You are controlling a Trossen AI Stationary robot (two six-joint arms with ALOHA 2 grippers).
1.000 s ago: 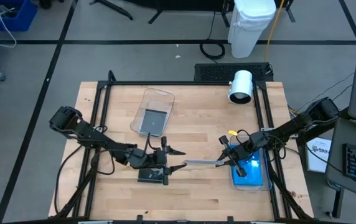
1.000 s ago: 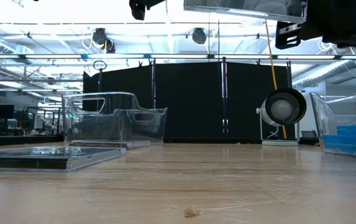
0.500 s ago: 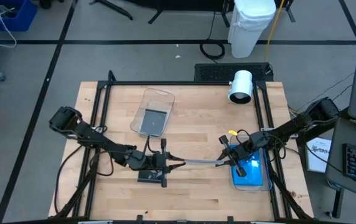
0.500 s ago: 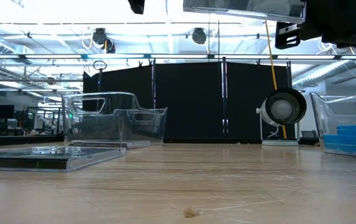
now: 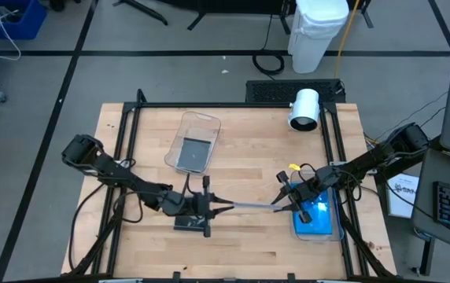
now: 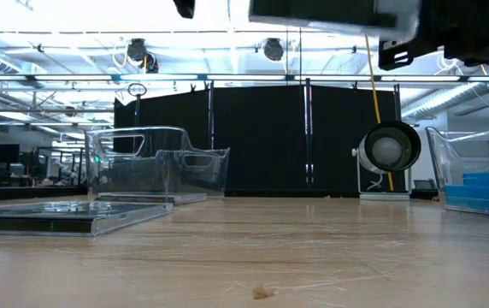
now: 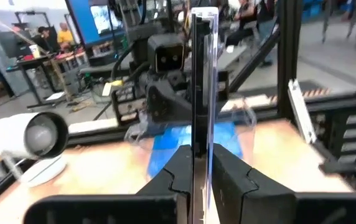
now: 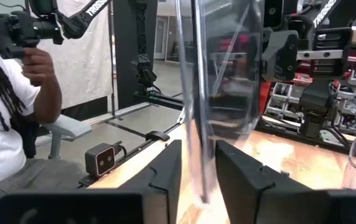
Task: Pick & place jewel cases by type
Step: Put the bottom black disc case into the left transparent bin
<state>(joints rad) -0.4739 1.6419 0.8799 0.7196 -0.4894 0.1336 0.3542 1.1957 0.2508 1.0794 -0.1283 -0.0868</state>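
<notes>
A grey, clear-fronted jewel case [image 5: 250,206] stands on edge in the air between my two grippers, its faces toward the table's near and far sides. My left gripper [image 5: 219,206] is shut on its left edge. My right gripper [image 5: 280,207] has a finger on either side of the right edge [image 8: 198,143], a little apart from it, so open. Below the left gripper another grey jewel case [image 5: 190,223] lies flat on the table. Blue jewel cases [image 5: 316,211] lie in the right tub. My left gripper pinches the case's two broad faces between its two fingers at the left edge [image 7: 200,146]. The fingers [image 7: 179,177] come level from the table's left. The case is lifted clear, standing on edge, and reaches away toward the right gripper.
A clear tub [image 5: 194,140] with a dark case inside stands far left of centre. Another clear tub [image 5: 337,228] sits at the right edge. A white cylinder lamp [image 5: 304,108] lies at the far right. A person [image 8: 16,118] sits beyond the table.
My left gripper, wide open a second ago, has shut on the left edge of the raised case. The case has stayed in the air between the two grippers.
</notes>
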